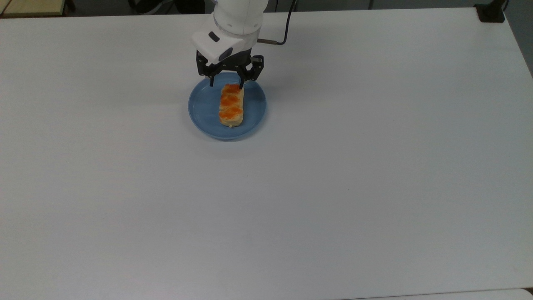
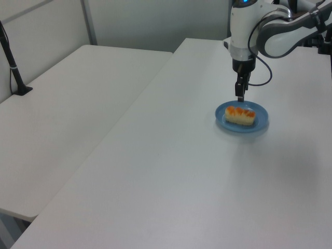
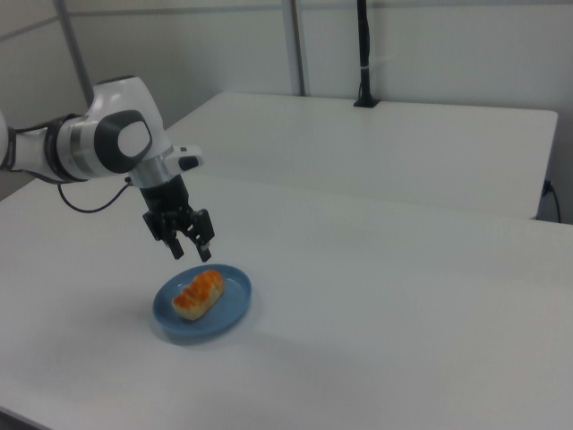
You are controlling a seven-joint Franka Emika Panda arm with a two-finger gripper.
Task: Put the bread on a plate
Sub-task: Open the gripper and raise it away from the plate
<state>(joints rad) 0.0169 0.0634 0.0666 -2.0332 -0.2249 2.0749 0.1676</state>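
I see the bread [image 1: 231, 105] with a pale matt crumb and glossy orange-brown bumps on top. The plate [image 1: 204, 108] under it looks like smooth, slightly shiny light-blue ware. The table [image 1: 333, 175] is a smooth matt white sheet. At the frame's top, the gripper [image 1: 227, 82] is black matt plastic under a glossy white arm shell [image 1: 237, 16].

arm [image 3: 107, 139]: white shell, grey joints | fingers [image 1: 241, 82]: black | cable [image 1: 287, 29]: black

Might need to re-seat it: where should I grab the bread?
Judging by its pose, grip the bread across its narrow middle, coming straight down. It lies flat, bumps up, on the plate, its long sides clear of the rim; the open gripper hovers over one end.
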